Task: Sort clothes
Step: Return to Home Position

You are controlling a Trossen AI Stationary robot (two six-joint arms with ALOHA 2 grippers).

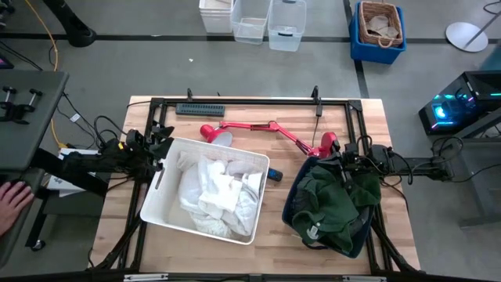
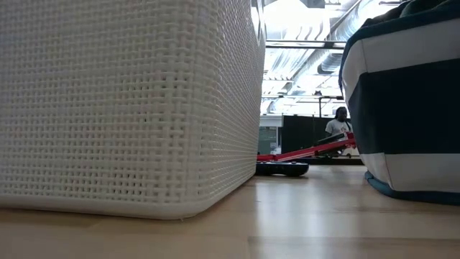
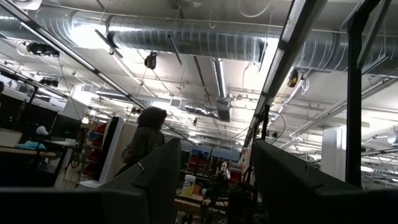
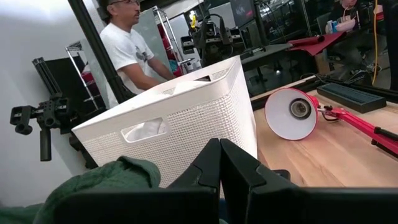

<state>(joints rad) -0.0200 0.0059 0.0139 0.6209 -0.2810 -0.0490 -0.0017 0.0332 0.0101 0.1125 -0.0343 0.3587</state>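
Observation:
Several white garments (image 1: 215, 196) lie heaped in the white plastic bin (image 1: 168, 205), which also shows in the right wrist view (image 4: 186, 124). A dark green garment with a white label (image 1: 333, 207) lies in the navy bin (image 1: 291, 205). It also shows in the right wrist view (image 4: 106, 180). My left gripper (image 1: 160, 157) is at the white bin's left far corner, tipped upward toward the ceiling, open and empty (image 3: 214, 186). My right gripper (image 1: 342, 168) is over the navy bin's far end, fingers shut (image 4: 219, 163), with nothing showing between them. No plaid or dark grey garment is in view.
A red desk lamp (image 1: 266, 133) lies on the table beyond both bins, its shade (image 4: 289, 113) facing the right gripper. A black bar (image 1: 200, 109) lies at the far edge. A small dark object (image 1: 275, 174) lies between the bins. A person's hand (image 1: 12, 202) rests at the left.

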